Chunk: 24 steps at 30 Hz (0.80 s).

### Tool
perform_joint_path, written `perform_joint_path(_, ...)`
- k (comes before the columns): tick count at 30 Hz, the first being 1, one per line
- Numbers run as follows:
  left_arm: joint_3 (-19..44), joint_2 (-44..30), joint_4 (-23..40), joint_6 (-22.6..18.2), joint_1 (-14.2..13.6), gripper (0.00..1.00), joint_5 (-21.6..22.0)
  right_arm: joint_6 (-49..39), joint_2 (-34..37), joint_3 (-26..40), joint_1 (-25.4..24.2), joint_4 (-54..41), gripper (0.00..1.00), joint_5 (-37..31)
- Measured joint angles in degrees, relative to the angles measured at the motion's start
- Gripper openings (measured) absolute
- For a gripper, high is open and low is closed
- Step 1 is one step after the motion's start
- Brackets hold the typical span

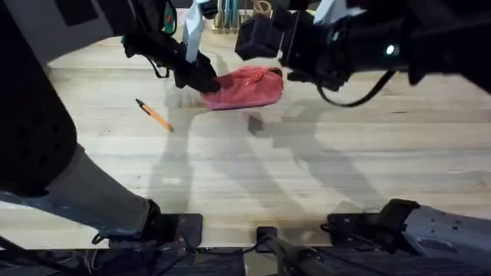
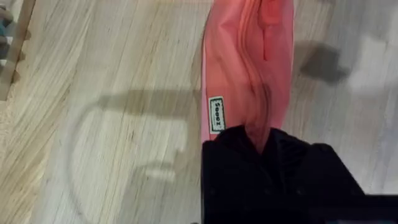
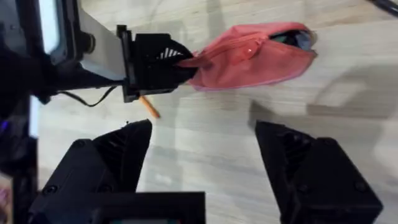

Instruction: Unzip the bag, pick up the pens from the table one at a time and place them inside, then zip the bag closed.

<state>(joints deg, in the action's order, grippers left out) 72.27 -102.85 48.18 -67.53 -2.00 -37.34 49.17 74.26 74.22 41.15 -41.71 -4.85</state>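
Bag: soft salmon-pink fabric pencil pouch (image 1: 247, 87), lying long-ways at the far middle of the light wooden plank table (image 1: 307, 176), one end pinched up off the boards.
Bag mouth: in the right wrist view the free end (image 3: 292, 38) gapes a little and something dark shows inside; what it is I cannot tell.
Left gripper: black fingers (image 1: 201, 79) clamped tight on the pouch's left end; the left wrist view shows pink fabric gathered into the closed fingers (image 2: 261, 155) just past a small white label (image 2: 216, 114).
Right gripper: black fingers (image 3: 202, 168) spread wide with nothing between them, hanging above the right end of the pouch, apart from it.
Orange pen: slim orange pen with a black tip (image 1: 154, 116), flat on the table to the left of the pouch, well apart from it.
Black pen: cannot place it.
Likely step: pouch held steady for loading or for working the zipper.
Risk, slip: fabric could pull out of the left grip if the right arm tugs along the zipper line.
Risk, mouth: the sagging opening may fold shut, so a pen catches on its lip.
Risk, pen: round and slim, liable to roll away under a wide pinch.
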Motion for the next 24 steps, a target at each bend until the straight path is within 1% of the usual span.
perform_joint_path(6, 0.0, 0.0, 0.0, 0.0, 0.0, 0.042, 0.0, 9.4, -0.2, 0.0, 6.2, -4.0, 0.996, -13.1)
perform_joint_path(9, 0.0, 0.0, 0.0, 0.0, 0.0, 0.042, 0.0, 12.3, -0.1, 0.0, 8.2, -4.0, 0.996, -17.3)
perform_joint_path(12, 0.0, 0.0, 0.0, 0.0, 0.0, 0.042, 0.0, 14.4, -0.1, 0.0, 9.1, -4.0, 0.996, -20.6)
perform_joint_path(24, 0.0, 0.0, 0.0, 0.0, 0.0, 0.042, 0.0, 15.9, -0.1, 0.0, 9.1, -4.0, 0.996, -22.4)
